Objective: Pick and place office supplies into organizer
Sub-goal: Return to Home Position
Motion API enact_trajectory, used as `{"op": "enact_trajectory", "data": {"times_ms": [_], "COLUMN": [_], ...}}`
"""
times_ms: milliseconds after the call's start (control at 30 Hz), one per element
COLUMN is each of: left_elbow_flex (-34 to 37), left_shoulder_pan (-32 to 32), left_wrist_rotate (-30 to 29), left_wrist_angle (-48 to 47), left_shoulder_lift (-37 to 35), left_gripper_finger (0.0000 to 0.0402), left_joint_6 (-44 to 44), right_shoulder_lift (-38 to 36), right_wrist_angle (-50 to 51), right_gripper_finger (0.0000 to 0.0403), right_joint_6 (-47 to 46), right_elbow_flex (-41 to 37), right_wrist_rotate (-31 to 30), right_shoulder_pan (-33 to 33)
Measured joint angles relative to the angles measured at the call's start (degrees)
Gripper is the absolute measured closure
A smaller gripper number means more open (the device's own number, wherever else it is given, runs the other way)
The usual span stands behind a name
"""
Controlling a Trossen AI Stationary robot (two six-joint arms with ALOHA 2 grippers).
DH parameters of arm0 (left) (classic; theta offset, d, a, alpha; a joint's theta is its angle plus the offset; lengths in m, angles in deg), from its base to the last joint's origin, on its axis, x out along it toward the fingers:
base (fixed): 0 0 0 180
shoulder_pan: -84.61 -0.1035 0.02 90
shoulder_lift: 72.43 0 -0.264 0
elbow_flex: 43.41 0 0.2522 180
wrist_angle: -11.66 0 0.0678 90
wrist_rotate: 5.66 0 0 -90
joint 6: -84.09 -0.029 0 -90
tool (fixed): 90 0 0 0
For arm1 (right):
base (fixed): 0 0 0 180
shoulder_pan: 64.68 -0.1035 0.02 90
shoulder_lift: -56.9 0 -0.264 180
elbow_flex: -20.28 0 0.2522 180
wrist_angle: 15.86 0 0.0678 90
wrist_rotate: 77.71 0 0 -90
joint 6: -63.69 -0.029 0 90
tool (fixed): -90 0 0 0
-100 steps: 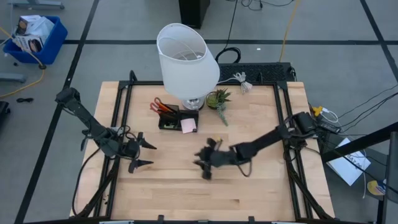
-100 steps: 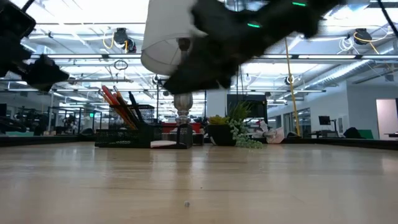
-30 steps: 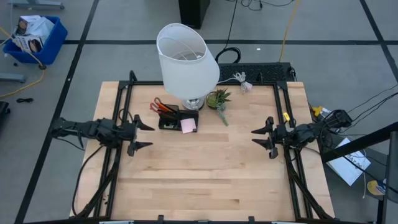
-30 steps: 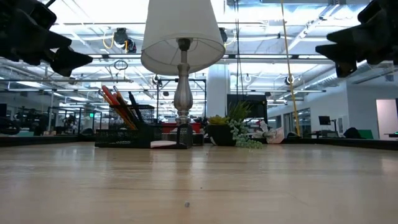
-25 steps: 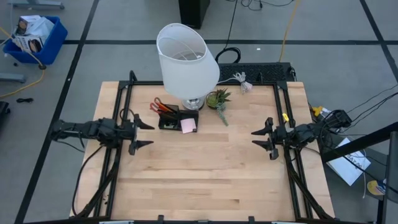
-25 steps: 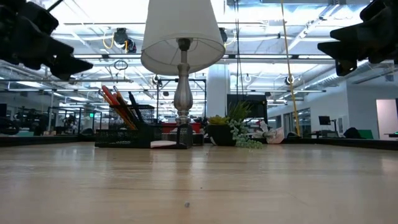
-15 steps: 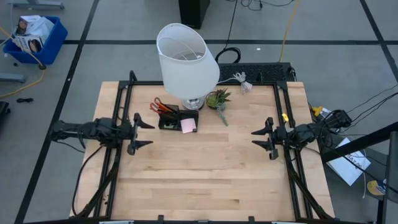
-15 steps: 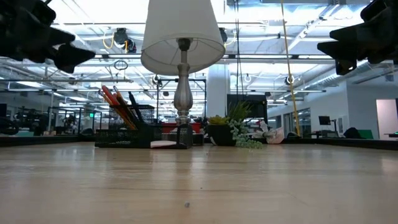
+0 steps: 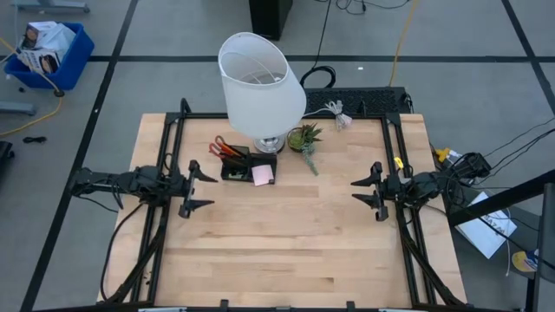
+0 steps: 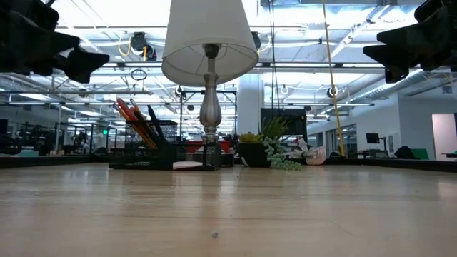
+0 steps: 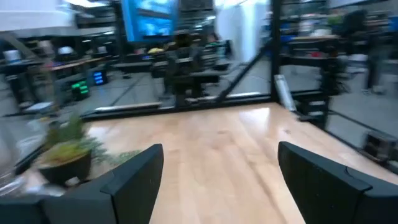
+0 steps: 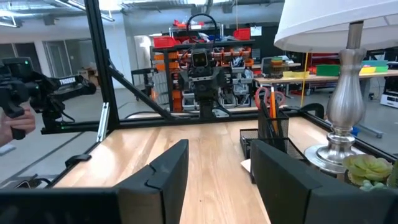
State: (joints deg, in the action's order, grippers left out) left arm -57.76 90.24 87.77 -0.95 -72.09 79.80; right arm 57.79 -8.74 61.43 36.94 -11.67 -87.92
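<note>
High view: organizer (image 9: pixel 235 170), table (image 9: pixel 286 247), grey floor (image 9: pixel 468 52)

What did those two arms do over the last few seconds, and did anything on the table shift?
The right gripper pulled back from the middle of the table to the right edge, open and empty. The left gripper moved slightly toward the lamp's end as its arm straightened at the left edge, also open and empty. Nothing was picked up or let go. The organizer, the lamp and the plant stayed put.
</note>
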Motion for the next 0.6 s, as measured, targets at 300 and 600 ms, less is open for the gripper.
{"op": "enact_trajectory", "data": {"times_ms": [300,600], "left_elbow_flex": [-0.1,-0.1], "left_shoulder_pan": [0.0,0.0], "left_wrist_rotate": [-6.3,-6.5], "left_wrist_angle": [0.5,0.7], "left_shoulder_lift": [0.5,0.5], "left_gripper_finger": [0.0082,0.0082], "left_joint_6": [5.3,6.1], "right_shoulder_lift": [0.0,0.0], "right_wrist_angle": [-0.2,-0.4], "right_gripper_finger": [0.0237,0.0236], "right_joint_6": [0.0,0.0], "right_elbow_flex": [0.0,0.0], "right_wrist_rotate": [0.0,0.0], "right_shoulder_pan": [0.0,0.0]}}
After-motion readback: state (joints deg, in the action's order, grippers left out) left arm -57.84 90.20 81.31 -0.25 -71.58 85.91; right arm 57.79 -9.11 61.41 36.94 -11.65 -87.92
